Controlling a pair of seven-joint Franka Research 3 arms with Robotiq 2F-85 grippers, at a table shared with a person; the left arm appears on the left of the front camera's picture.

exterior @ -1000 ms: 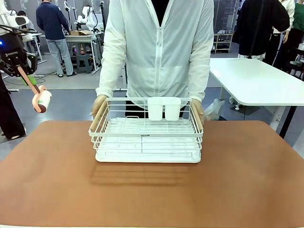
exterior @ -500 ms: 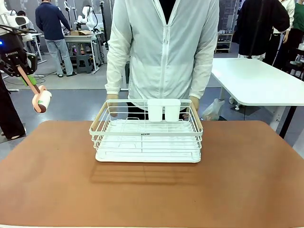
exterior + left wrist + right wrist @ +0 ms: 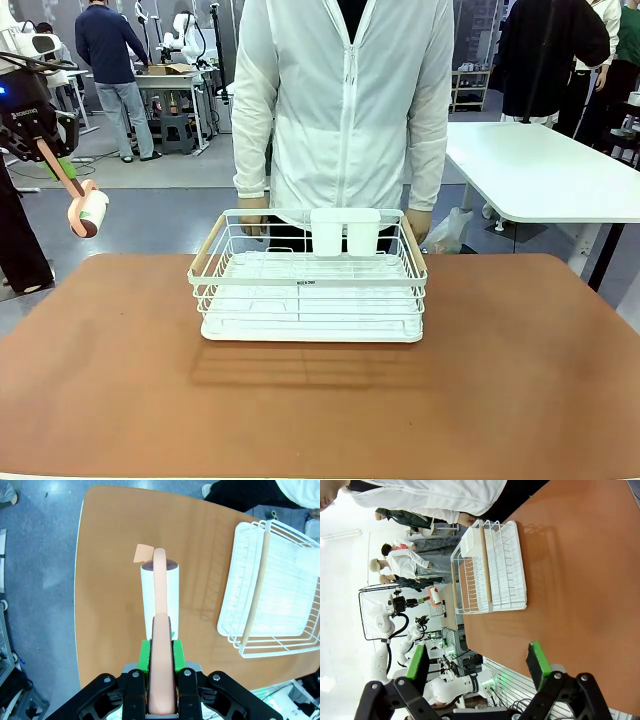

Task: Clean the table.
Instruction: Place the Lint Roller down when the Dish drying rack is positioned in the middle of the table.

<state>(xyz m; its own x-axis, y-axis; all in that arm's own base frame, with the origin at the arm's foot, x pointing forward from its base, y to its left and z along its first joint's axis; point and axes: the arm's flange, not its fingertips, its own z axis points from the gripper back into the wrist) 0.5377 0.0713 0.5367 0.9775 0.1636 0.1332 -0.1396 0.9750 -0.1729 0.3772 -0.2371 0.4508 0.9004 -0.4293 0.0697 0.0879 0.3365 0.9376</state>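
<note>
Across the front view, the table [image 3: 520, 380] spans the foreground w/ a white wire rack [image 3: 308, 290] mid-top; a person's hands [image 3: 252, 216] hang just behind its far rim. Left gripper [image 3: 45, 140] is clamped on a lint roller [image 3: 88, 213], held off the left edge — prob. staged for a wiping pass. Left wrist: roller handle [image 3: 161, 680] pinched tight between green pads, roller head above the bare tabletop. Right wrist: right gripper [image 3: 477, 666] is spread wide, holding nothing — idle.

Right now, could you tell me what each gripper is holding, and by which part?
The left gripper holds a lint roller by its pink handle, roller end forward. The right gripper holds nothing; its fingers stand open.
</note>
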